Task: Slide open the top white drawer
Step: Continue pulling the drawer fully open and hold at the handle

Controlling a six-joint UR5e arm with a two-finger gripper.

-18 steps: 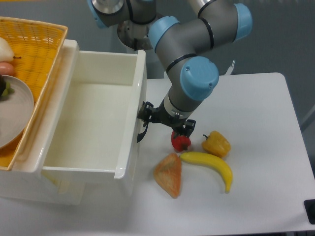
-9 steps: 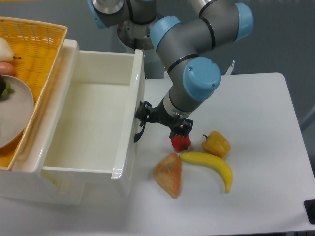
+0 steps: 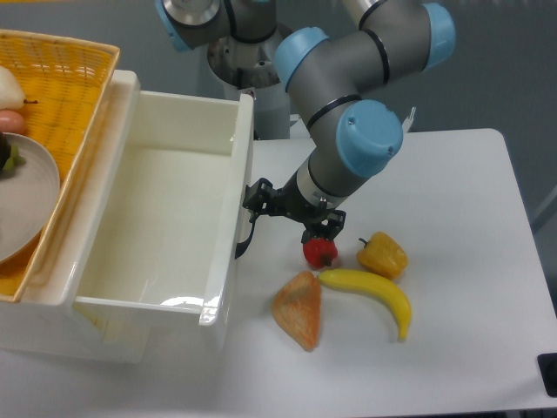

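Now the end effector (image 3: 254, 198) sits at the top white drawer's (image 3: 157, 209) handle

Banana (image 3: 372, 292); yellow pepper (image 3: 383, 254); wicker basket (image 3: 61, 87)

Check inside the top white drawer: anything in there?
The glossy white plastic top drawer looks empty: bare white floor and walls. The strip of floor behind its near front wall is hidden.

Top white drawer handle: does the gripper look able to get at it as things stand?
Probably yes. The gripper sits right at the black handle on the top white drawer, with nothing between them. It is not closed on it.
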